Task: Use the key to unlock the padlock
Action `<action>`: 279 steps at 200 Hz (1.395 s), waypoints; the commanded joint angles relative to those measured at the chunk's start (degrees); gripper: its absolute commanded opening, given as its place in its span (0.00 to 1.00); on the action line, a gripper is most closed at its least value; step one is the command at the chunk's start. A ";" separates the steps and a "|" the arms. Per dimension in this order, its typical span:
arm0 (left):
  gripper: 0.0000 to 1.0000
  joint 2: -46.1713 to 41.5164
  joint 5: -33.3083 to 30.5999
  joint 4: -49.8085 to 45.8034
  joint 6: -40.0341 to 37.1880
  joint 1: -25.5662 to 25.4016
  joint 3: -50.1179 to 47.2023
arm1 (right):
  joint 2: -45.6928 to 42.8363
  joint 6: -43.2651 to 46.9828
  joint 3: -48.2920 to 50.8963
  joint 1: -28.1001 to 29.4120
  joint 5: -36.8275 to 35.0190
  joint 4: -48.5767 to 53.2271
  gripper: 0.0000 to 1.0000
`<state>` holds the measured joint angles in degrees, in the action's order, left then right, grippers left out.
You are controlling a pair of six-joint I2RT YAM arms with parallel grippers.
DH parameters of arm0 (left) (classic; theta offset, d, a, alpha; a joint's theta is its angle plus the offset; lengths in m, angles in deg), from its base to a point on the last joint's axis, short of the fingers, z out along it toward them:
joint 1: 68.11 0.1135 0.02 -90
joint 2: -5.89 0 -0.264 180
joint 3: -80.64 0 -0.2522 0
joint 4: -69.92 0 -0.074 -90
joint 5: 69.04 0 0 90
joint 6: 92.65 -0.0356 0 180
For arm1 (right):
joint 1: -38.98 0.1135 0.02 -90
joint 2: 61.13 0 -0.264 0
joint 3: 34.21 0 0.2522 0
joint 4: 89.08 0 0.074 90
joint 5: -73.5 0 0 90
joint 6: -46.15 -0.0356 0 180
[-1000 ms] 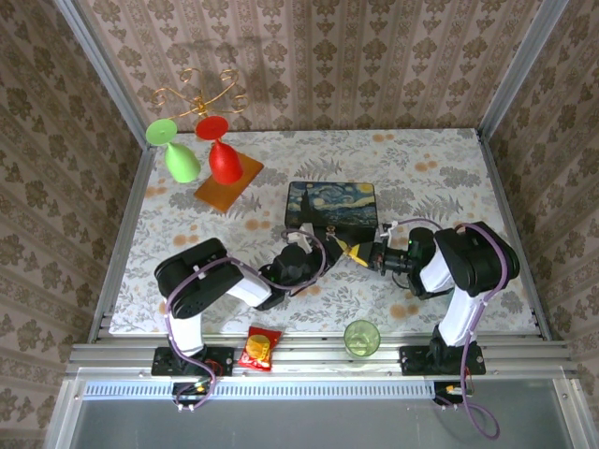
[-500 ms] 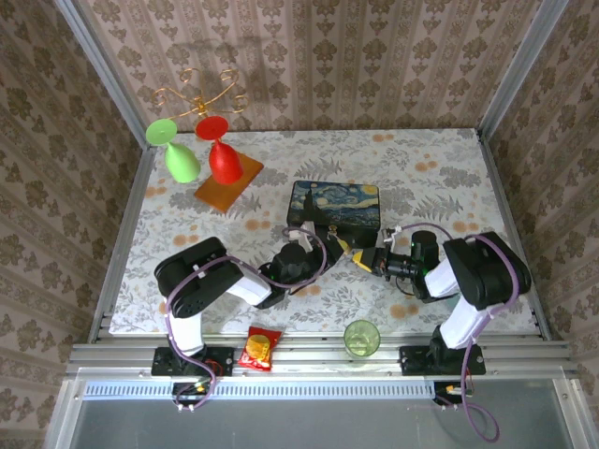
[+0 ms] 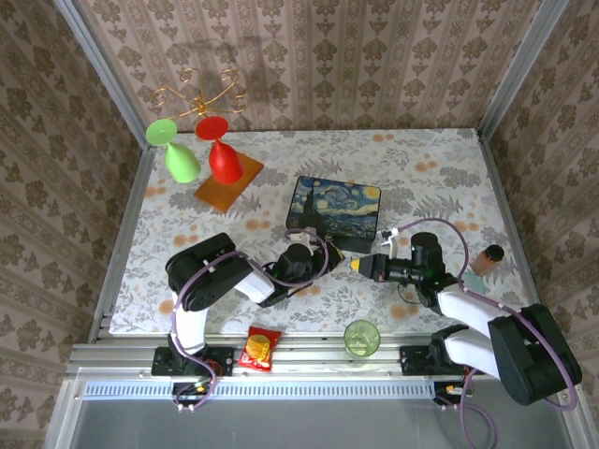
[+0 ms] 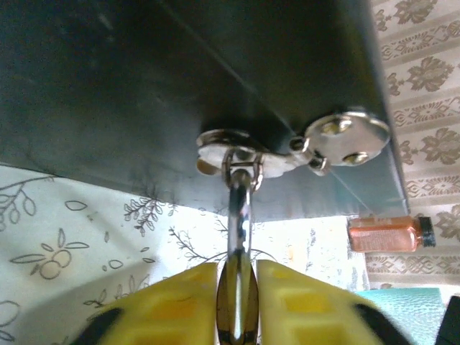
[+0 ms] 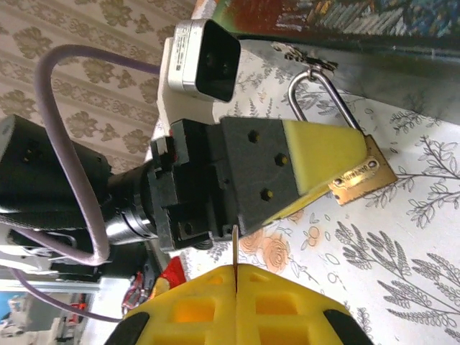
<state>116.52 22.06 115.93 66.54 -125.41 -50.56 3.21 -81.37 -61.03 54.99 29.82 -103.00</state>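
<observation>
At the far left of the overhead view, a green glass (image 3: 173,150) and a red glass (image 3: 221,156) hang upside down from a gold rack over an orange board (image 3: 227,183). Their stems are hard to follow against the wallpaper.

The left arm reaches toward the near wall of the painted box (image 3: 337,206). From above, its fingers are lost in the shadow under that wall. In the left wrist view, the left gripper (image 4: 237,284) stands narrow, with its yellow fingers (image 4: 172,305) close on both sides of the padlock (image 5: 363,176) and holding it. The lock's body is blurred and cut off at the bottom edge there. Its silver shackle (image 4: 241,212) passes through the ring of the box's clasp (image 4: 233,147), so the padlock hangs at the front of the box, just above the table (image 3: 421,159).

In the right wrist view, one left finger covers most of the brass body, and only a corner with small writing shows.

The right gripper (image 5: 236,273) is pressed together on a thin blade seen from its edge, apparently the key (image 5: 235,248). Its shape I cannot make out. It is near the padlock but apart from it.

At the far right stands a small bottle (image 3: 488,256).
</observation>
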 commanded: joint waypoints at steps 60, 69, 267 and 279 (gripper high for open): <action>0.52 -17.22 -4.56 -2.03 -9.07 -0.77 -7.66 | -0.96 5.00 -4.19 4.58 -1.78 6.84 0.00; 0.47 -18.96 -2.92 -1.21 -11.66 -0.72 -7.69 | -0.35 4.45 -4.51 4.83 -0.33 5.32 0.00; 0.00 -18.15 10.90 13.99 -12.39 -1.27 -9.43 | -0.24 -1.39 -7.56 5.79 7.94 -3.45 0.27; 0.00 -19.38 9.19 14.02 -11.70 -1.06 -10.03 | -0.76 -2.19 -7.03 5.79 7.27 -4.57 0.40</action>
<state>98.31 33.18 129.13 53.77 -126.59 -59.71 3.49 -82.96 -66.91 60.43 37.50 -106.41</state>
